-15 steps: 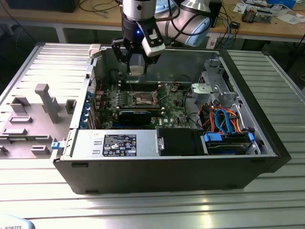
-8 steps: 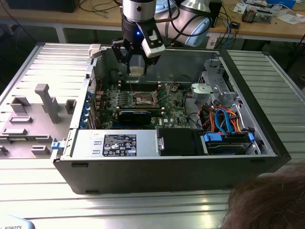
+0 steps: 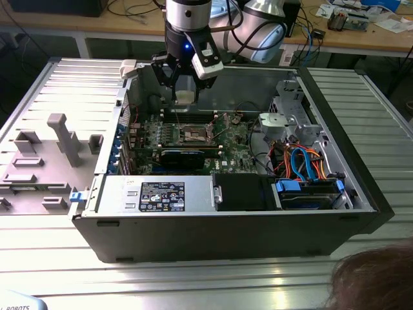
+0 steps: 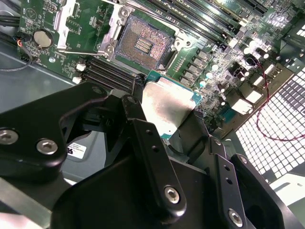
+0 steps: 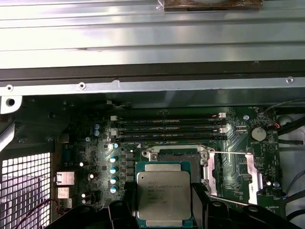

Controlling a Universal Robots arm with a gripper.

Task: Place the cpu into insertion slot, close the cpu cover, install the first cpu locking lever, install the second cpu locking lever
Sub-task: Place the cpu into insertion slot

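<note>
I have the gripper (image 4: 166, 125) pinching the cpu (image 4: 167, 102) by two edges, the bare insertion slot (image 4: 143, 45) beneath it, cpu cover (image 5: 210, 172) flipped open.

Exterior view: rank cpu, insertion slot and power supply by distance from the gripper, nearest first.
1. cpu: gripped in the gripper, above the board.
2. insertion slot: on the motherboard, below the gripper.
3. power supply: along the case's near wall, toward the exterior view's left.
</note>
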